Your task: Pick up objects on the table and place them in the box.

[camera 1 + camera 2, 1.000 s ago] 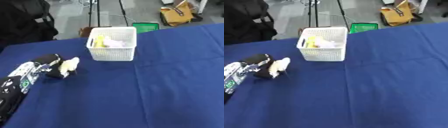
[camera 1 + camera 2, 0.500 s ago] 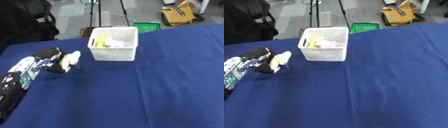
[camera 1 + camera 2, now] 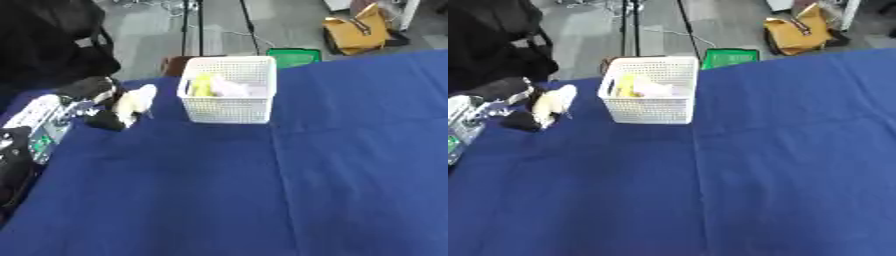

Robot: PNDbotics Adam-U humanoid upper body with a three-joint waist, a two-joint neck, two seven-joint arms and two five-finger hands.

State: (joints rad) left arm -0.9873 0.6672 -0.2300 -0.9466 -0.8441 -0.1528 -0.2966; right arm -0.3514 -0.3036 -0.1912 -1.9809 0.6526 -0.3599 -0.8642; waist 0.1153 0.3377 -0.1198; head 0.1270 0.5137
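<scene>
Left hand (image 3: 98, 104) has lifted almost straight up since a second ago, fingers curled round a pale object (image 3: 134, 102) above the blue table (image 3: 289, 180); no legible writing

The table (image 3: 332, 165) wears a blue cloth, matt, with soft folds and creases in it; to the right of the left hand (image 3: 96, 102) stands a white basket (image 3: 229, 107) that looks like plastic, its walls a fine open grid, dull and not shiny; inside it lie a yellow thing (image 3: 202, 85) and a pale thing (image 3: 232, 89), both blurred, so their material cannot be told; the hand itself is black and matt, its arm (image 3: 39, 127) showing lighter, silvery parts; in its curled fingers sits a cream thing (image 3: 134, 102), soft-looking and without gloss.
</scene>
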